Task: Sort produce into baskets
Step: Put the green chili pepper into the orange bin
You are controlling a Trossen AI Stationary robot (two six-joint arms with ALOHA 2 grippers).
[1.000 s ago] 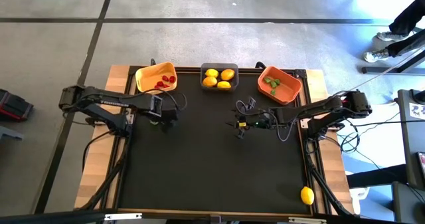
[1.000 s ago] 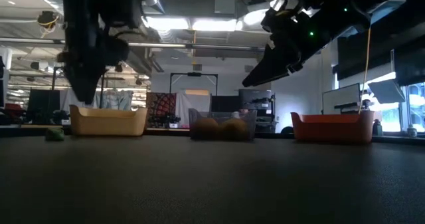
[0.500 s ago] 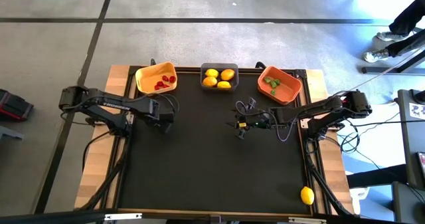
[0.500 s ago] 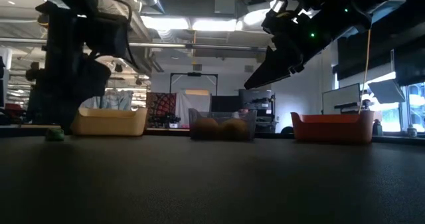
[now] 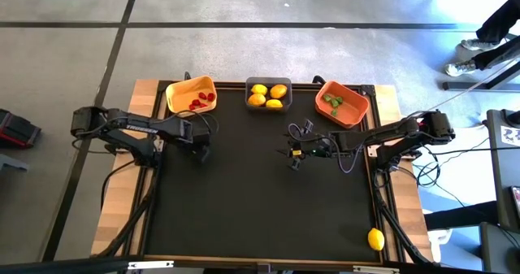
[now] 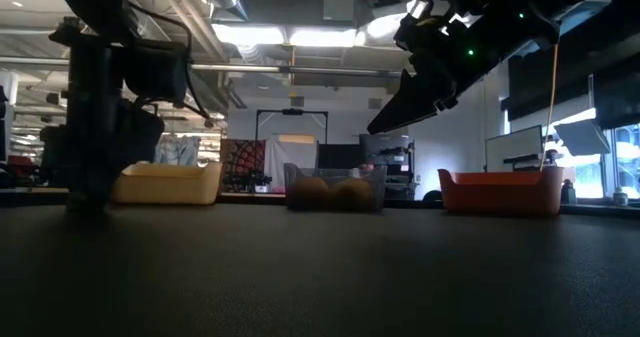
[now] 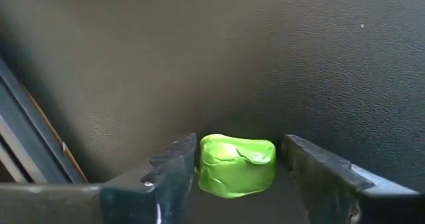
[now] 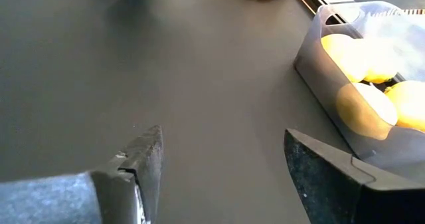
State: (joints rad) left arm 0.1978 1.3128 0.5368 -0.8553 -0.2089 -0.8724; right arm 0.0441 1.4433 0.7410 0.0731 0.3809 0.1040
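Black mat covers table; ceiling lights glow behind.

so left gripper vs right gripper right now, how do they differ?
The left gripper is down at the mat, fingers either side of a green piece, not yet closed on it; the right gripper hangs above the table with nothing between its fingers. The left works near the yellow-orange basket; the right faces the dark grey basket of lemons. Both are open.

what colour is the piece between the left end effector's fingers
Bright green piece, clearest in the left wrist view.
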